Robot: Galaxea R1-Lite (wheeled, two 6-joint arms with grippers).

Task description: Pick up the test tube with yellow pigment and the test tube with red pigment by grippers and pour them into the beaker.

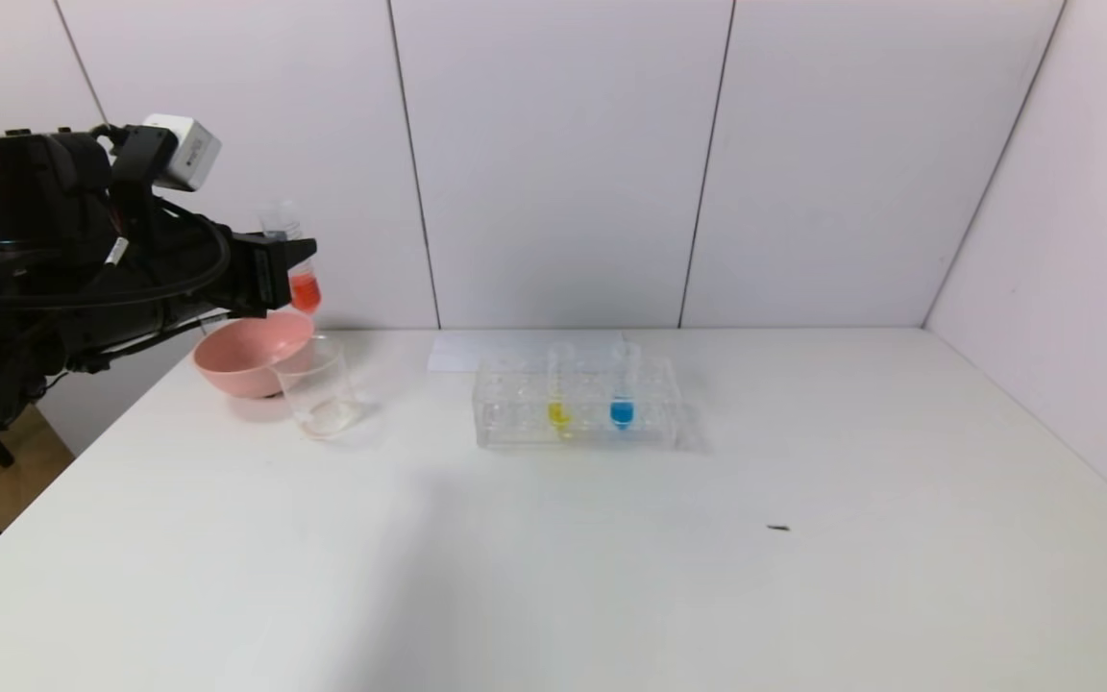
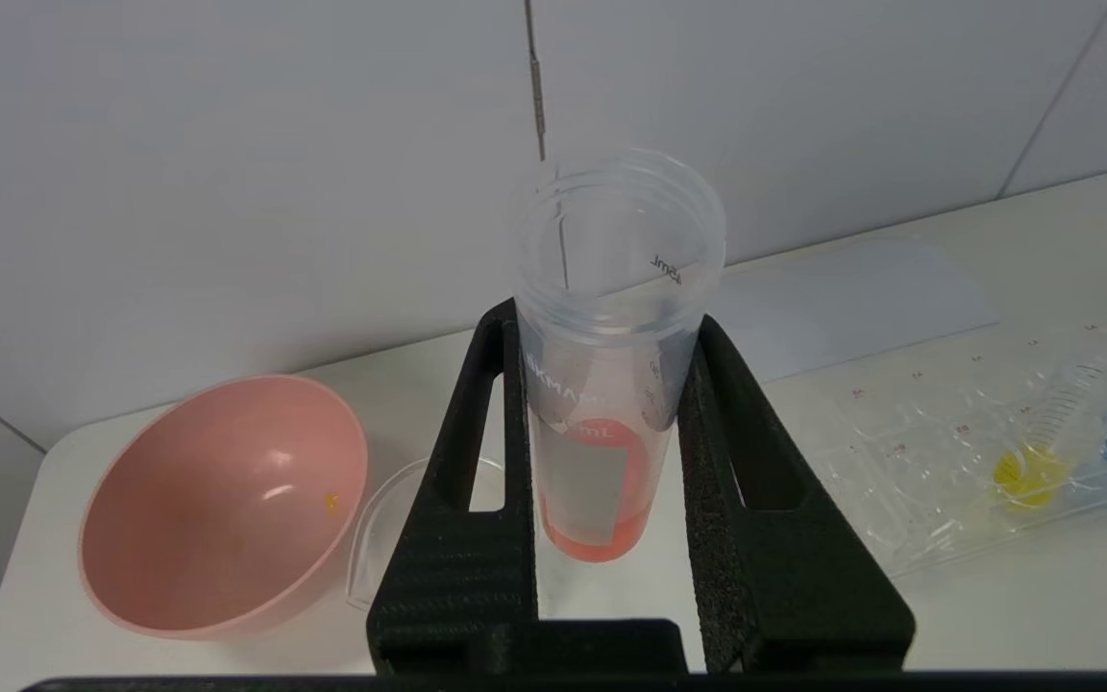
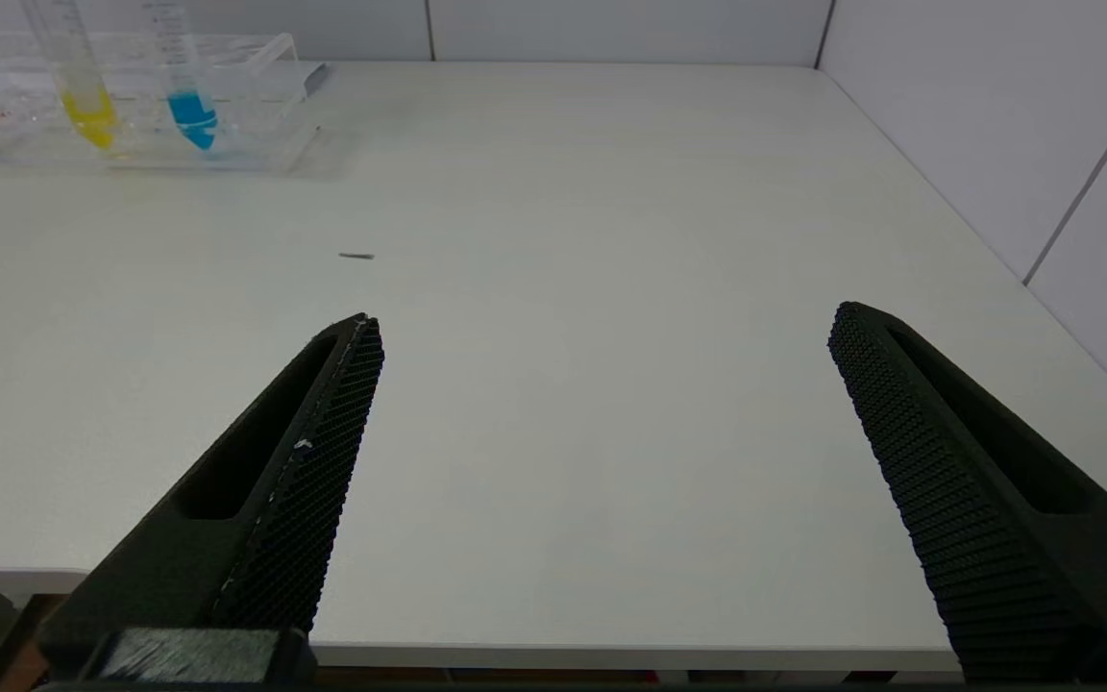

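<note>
2 tubes in rack: the slim clear test tube with yellow pigment [image 1: 559,408] and a clear tube of blue liquid [image 1: 622,408] stand upright in the clear plastic rack [image 1: 515,423] on the white worktop [image 1: 611,557].
Left gripper [image 2: 611,327]: jaws clamped on the slim clear test tube with red pigment [image 2: 602,384], held upright above the small clear tapered beaker [image 1: 318,389].
Pink bowl [image 1: 246,356]: just beside the beaker.
Right gripper [image 3: 602,327]: jaws wide apart, holding nothing, low over the worktop's near edge.

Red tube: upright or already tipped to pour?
Upright. The red tube hangs in the left gripper above the beaker, mouth up, liquid pooled at its rounded bottom.
</note>
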